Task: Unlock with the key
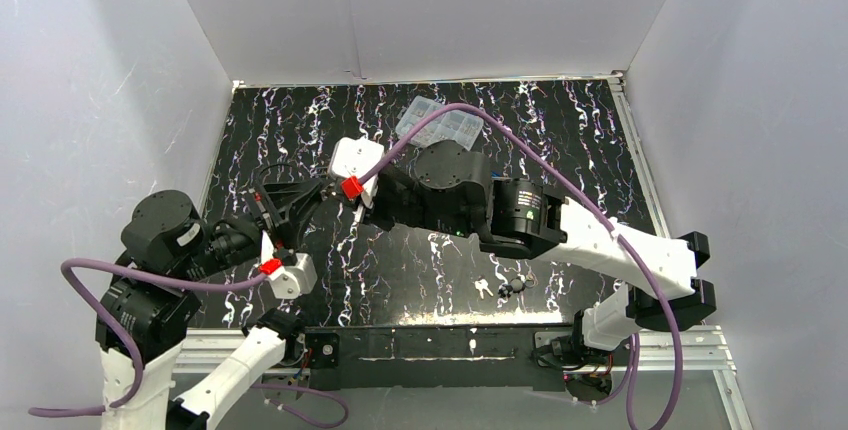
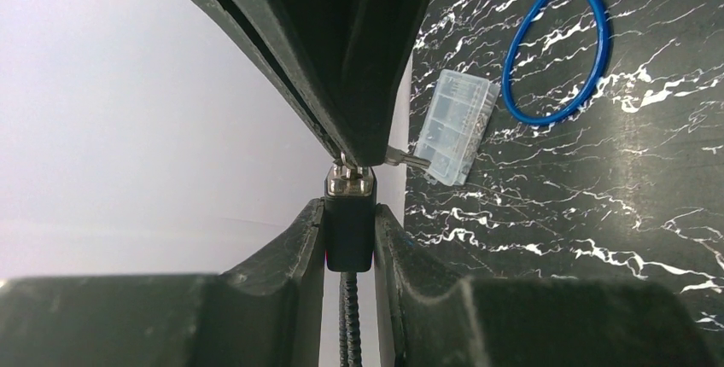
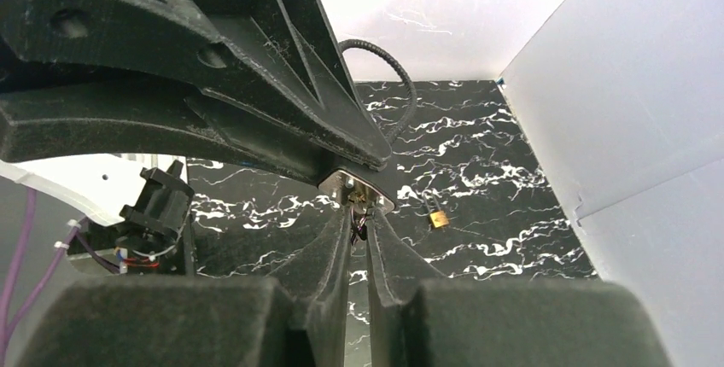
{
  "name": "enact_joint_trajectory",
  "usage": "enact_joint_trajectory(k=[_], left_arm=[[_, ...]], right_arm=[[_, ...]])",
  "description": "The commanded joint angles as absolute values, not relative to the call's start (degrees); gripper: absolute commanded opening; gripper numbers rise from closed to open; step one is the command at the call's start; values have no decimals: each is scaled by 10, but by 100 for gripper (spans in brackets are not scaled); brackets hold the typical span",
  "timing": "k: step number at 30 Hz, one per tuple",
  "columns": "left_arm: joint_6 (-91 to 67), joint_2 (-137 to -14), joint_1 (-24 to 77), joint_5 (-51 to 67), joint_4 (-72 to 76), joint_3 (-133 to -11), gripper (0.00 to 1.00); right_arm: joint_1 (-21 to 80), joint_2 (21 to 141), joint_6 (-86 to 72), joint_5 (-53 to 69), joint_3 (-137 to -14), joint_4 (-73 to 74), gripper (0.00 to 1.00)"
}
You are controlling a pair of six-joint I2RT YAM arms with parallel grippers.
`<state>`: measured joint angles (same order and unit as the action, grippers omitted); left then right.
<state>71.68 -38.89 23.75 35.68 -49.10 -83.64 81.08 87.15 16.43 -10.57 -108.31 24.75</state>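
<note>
- While the left gripper [image 2: 348, 213] has both fingers clamped on the flat sides of the lock [image 2: 348, 243], that small black block hangs in mid-air over the left half of the table. Its silvery keyhole face is turned toward the other arm.
- The right gripper [image 3: 359, 235] has its fingers pinched almost together right at that face. They close on a small thing I take for the key [image 3: 358, 220], though it is mostly hidden, so that is a judgement.
- The lock body looks hard and rigid to me, so a squeeze across its sides seems the right hold. Its ribbed black cable [image 2: 348, 324] looks floppy and will likely dangle and tug.
- The key should be thin, light, slippery metal. I'd pinch it by the head, flat between the pads, or it may twist loose when turned.
- The table [image 1: 560, 140] is a glossy black marble-pattern sheet, probably slick. On it lie a clear plastic box [image 1: 440, 122], a blue cable loop [image 2: 559, 51], a little brass padlock [image 3: 435, 218] and some loose keys [image 1: 483, 287].
- Plain white walls [image 1: 420, 10] box the table in on three sides.
</note>
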Motion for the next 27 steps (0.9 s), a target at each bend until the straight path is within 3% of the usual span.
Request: enact_joint_trajectory(k=[1, 17, 27], left_arm=[[761, -363, 237, 373, -441, -812, 0], [869, -276, 237, 377, -266, -674, 0], [932, -251, 236, 395, -253, -639, 0]], right_arm=[[810, 882, 128, -133, -1111, 242, 1], [806, 886, -47, -183, -1064, 182, 1], [762, 837, -159, -91, -998, 125, 1]])
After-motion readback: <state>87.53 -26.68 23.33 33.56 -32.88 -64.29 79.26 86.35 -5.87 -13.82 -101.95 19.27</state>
